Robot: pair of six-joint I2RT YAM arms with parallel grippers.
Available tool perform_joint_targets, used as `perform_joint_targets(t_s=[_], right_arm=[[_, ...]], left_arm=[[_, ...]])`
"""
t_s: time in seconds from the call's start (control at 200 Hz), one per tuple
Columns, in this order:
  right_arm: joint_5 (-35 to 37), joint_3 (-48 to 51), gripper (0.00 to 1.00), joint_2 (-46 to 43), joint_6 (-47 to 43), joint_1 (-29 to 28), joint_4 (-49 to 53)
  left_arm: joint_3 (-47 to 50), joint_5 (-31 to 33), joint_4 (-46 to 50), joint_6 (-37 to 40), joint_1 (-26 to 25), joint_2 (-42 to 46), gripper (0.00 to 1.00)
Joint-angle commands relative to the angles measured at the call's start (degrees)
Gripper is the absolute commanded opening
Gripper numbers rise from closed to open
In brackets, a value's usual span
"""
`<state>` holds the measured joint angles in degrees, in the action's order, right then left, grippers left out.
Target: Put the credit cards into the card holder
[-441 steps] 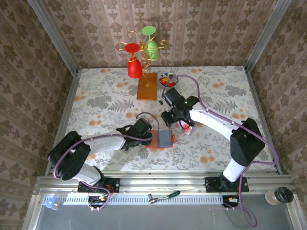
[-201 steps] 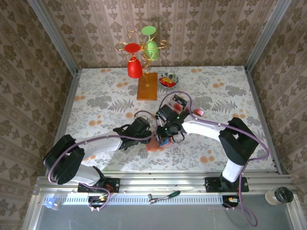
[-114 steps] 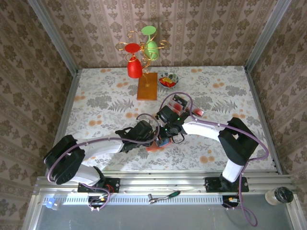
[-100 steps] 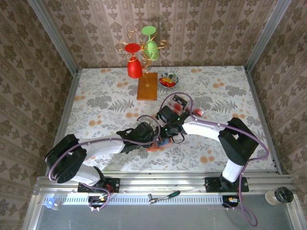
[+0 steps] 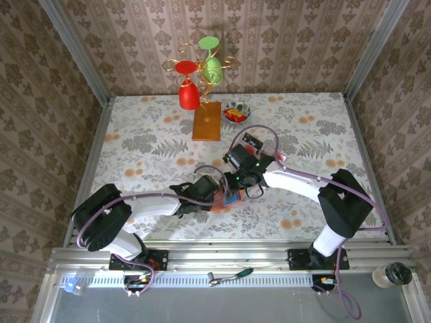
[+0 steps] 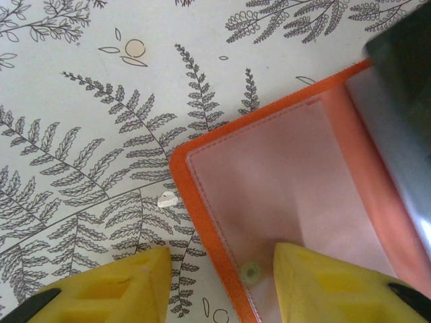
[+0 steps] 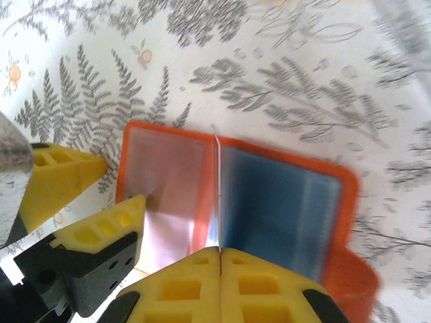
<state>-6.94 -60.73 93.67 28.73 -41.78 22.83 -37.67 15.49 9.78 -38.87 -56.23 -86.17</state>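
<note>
Left gripper [image 6: 219,272] and right gripper [image 7: 219,266], the latter pinching a credit card [image 7: 217,195], crowd the card holder [image 5: 232,200] near centre; tabletop [image 5: 135,145] open left and right; glass stand [image 5: 206,122] and bowl [image 5: 236,112] block far centre

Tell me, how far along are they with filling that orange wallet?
Done: the card holder lies open. In hand: the right gripper pinches one card edge-on above its fold, while the left gripper straddles its edge. Left: sliding that card in, plus more cards lying farther back.
</note>
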Motion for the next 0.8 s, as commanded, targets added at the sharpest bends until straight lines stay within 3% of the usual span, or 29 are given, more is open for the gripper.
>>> perform_joint_targets(t_s=[0.0,0.28,0.585,0.795], right_arm=[[2.4,3.2,0.0,-2.7,-0.3,2.6,1.5],[2.2,11.1,0.0,-6.1,1.5,5.1,-1.7],[-1.3,11.7,0.0,-12.8,4.5,5.0,-3.9],[-4.4,13.1,0.0,-13.5,8.0,3.3,-11.8]], left_arm=[[-0.9,1.7,2.2,0.6,0.1,-1.5,0.45],[-1.7,1.2,2.6,2.3,0.9,-1.9,0.45],[-1.2,1.2,3.5,2.3,1.0,-1.0,0.45],[-1.1,1.5,4.1,2.3,1.0,-0.4,0.45]])
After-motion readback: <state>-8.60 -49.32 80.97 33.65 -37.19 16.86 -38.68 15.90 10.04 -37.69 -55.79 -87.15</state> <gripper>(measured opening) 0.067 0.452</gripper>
